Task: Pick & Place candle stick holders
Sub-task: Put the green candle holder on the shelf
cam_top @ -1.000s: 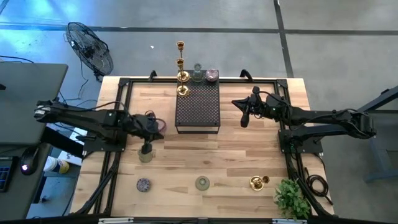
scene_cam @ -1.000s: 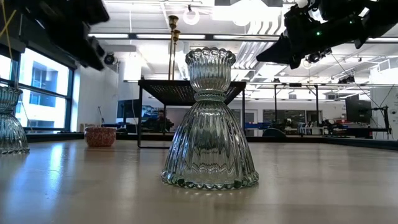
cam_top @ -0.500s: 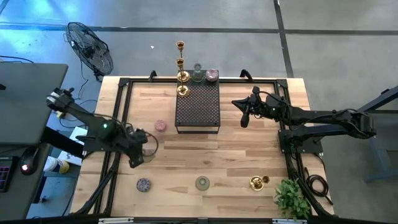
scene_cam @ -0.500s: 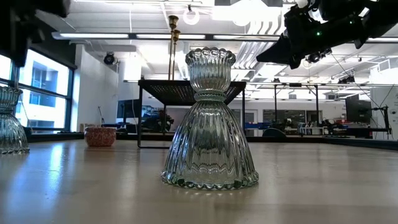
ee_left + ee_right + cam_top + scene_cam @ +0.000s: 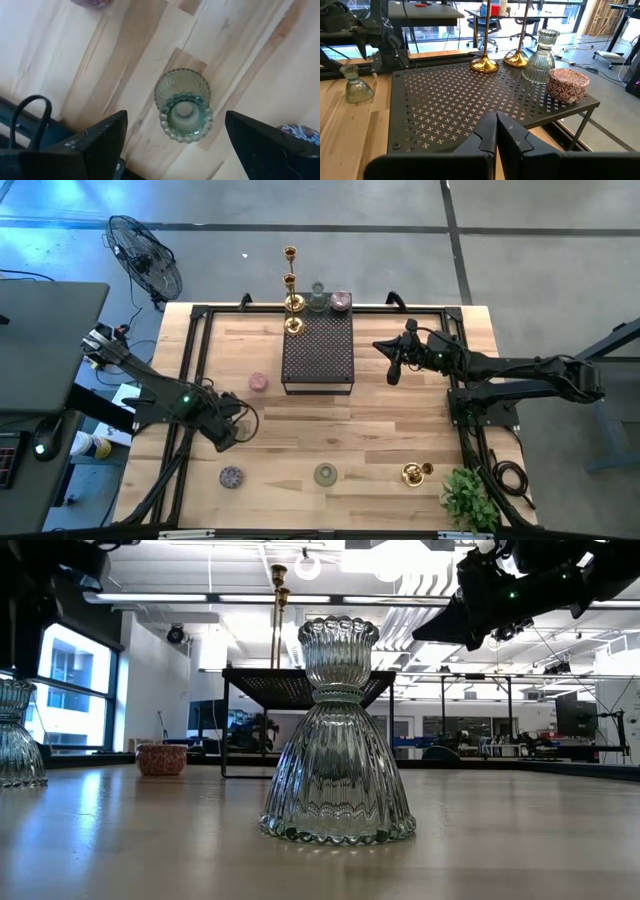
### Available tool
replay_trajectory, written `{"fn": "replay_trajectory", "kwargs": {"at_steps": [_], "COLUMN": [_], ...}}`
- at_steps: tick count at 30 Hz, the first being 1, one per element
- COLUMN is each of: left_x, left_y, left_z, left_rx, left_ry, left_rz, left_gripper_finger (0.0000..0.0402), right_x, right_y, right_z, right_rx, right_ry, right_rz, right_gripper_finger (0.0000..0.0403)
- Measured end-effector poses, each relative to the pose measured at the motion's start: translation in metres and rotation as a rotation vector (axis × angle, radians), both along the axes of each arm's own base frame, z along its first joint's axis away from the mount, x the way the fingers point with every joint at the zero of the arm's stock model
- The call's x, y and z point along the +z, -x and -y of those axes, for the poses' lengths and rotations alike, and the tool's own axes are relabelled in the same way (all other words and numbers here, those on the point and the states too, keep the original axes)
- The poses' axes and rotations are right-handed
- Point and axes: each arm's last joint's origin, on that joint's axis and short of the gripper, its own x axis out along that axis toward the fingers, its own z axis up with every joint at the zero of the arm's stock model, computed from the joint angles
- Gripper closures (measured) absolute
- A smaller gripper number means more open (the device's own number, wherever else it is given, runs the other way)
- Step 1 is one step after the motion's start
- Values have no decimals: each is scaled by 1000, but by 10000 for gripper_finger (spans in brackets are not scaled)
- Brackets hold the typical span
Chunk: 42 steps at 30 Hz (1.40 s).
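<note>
A green ribbed glass candle stick holder (image 5: 183,111) stands upright on its flared base on the wooden table's near left, and shows at the left edge of the low view (image 5: 18,735). My left gripper (image 5: 234,428) hangs open above it, a finger (image 5: 102,142) on either side, well clear of the glass. A second green glass holder (image 5: 325,474), a grey-purple cup (image 5: 231,476), a pink cup (image 5: 258,382) and a gold holder (image 5: 415,473) stand on the table. My right gripper (image 5: 392,370) is shut and empty, raised right of the dark box (image 5: 318,350).
On the box's far end stand two tall gold candlesticks (image 5: 292,302), a clear glass holder (image 5: 317,297) and a pink patterned cup (image 5: 341,301). A leafy plant (image 5: 468,498) sits at the near right corner. A fan (image 5: 145,255) stands beyond the far left corner.
My left gripper has opened above the green glass holder, which stays upright on the same spot. The left arm has swung back toward the table's near left, uncovering the pink cup. The right arm has kept still.
</note>
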Motion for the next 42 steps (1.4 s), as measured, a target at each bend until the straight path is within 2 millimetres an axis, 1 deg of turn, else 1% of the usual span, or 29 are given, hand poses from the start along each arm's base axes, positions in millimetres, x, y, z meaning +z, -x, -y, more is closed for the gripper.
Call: {"fn": "replay_trajectory", "kwargs": {"at_steps": [4, 9, 12, 14, 17, 25, 27, 29, 32, 36, 39, 42], "left_x": [-12, -25, -28, -28, -27, -27, -27, -27, -17, 5, 22, 33], "left_y": [2, 1, 2, 1, -2, -3, -3, -4, -7, -22, -40, -64], "left_z": [0, 0, 0, 0, 2, 3, 3, 3, 5, -2, -11, -19], "left_rx": [23, 25, 26, 23, 5, -20, -21, -32, -75, -122, -179, -269], "left_ry": [32, 36, 29, 35, 44, 53, 53, 52, 44, -21, -51, -54], "left_rz": [-25, 0, -3, 7, 32, 46, 47, 49, 74, 184, 296, 425], "left_gripper_finger": [71, 71, 72, 80, 110, 216, 232, 233, 233, 233, 231, 230], "right_x": [0, 0, 0, 0, 0, 0, 0, 0, 0, 2, 2, 2], "right_y": [0, 0, 0, 0, 0, 0, 0, 0, 0, 0, 0, 0], "right_z": [0, 0, 0, 0, 0, 0, 0, 0, 0, 0, 0, 0], "right_rx": [0, -1, 0, 0, -1, -1, -1, 0, -1, -3, 4, 13], "right_ry": [-1, -2, -3, -3, -3, -3, -3, -3, -3, -11, -19, -24], "right_rz": [-3, -2, -2, -2, -2, -2, -2, -2, -1, 25, 28, 30], "right_gripper_finger": [403, 403, 403, 403, 403, 403, 403, 403, 403, 403, 403, 403]}}
